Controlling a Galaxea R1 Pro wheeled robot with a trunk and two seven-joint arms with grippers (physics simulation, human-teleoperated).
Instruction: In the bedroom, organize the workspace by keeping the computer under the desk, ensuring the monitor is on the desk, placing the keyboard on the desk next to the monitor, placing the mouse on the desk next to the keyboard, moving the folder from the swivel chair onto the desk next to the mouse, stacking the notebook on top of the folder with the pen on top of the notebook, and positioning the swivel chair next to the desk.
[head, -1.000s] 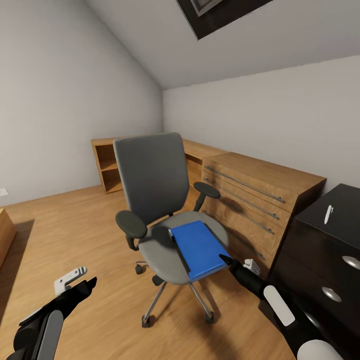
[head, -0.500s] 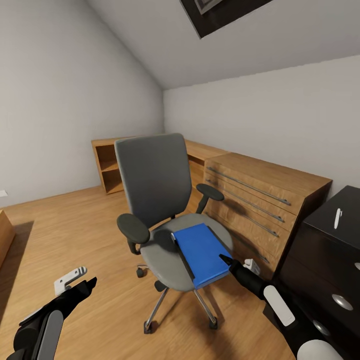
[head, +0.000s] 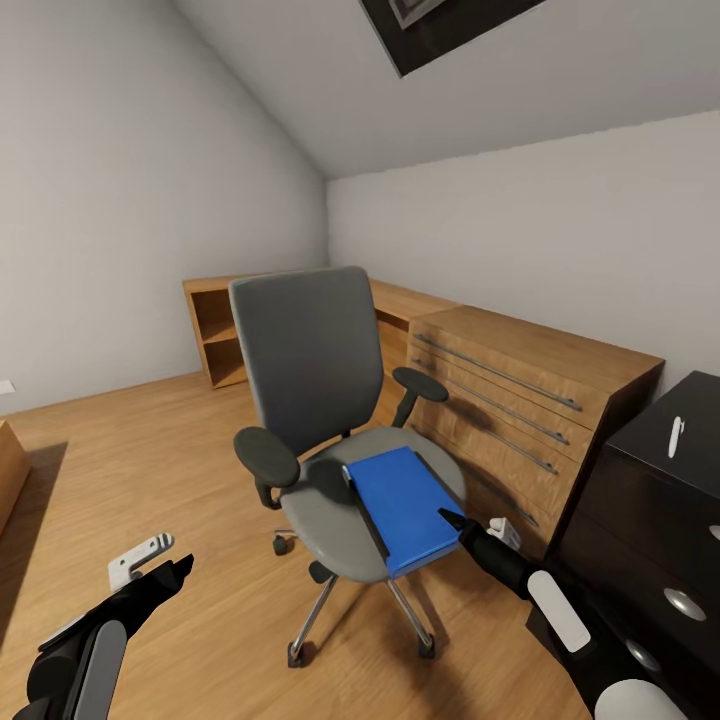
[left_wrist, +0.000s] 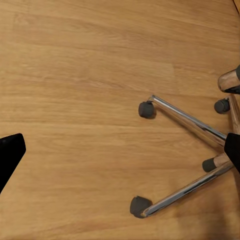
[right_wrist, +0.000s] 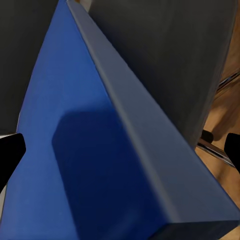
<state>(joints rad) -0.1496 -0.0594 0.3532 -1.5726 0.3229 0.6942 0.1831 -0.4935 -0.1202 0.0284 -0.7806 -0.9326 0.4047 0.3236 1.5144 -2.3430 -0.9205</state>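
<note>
My right end effector (head: 452, 522) sits wide open and empty at the near corner of the folder (head: 402, 498), tips either side of its edge; the left end effector (head: 165, 565) hangs low, seemingly open. Since a second ago my view swung left, then settled. So I'm lined up. Folder lies on the chair (head: 320, 400); pen (head: 675, 436) on the black cabinet to the right
</note>
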